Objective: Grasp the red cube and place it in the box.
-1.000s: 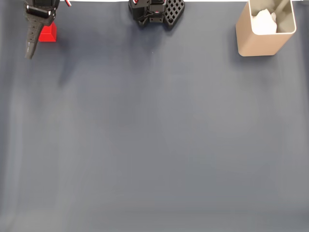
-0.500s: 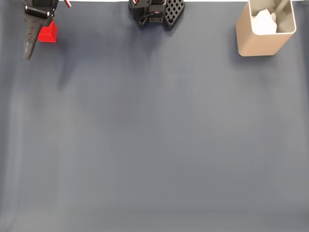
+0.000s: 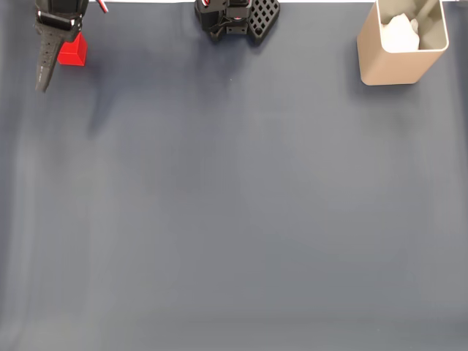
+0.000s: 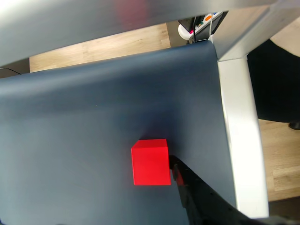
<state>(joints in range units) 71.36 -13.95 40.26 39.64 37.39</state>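
**Barely moving: the arm settles beside the cube, grasp not yet made**

Across the wide dark blue mat [image 3: 234, 205], almost nothing differs from a second ago; the one small change is at the top left of the fixed view, where the black finger has shifted slightly down and to the left and has held that pose over the last half second. That reads as an approach finishing, not a lift beginning.

The box [image 3: 398, 62] stands at the top right corner of the fixed view, upright, open-topped, with something pale inside it, well apart from everything else. A second black gripper [image 3: 238, 18] sits at the top centre edge.

The gripper [image 3: 55, 47] hangs at the top left, one long finger pointing down the picture. Whether its jaws are spread or closed, I cannot tell from these views.

The red cube [image 3: 73, 51] rests on the mat just beside that finger, near the mat's edge. In the wrist view the red cube [image 4: 150, 161] lies flat, with a dark finger touching or nearly touching its right side. It looks unlifted, so the grasp and the long carry to the box remain.
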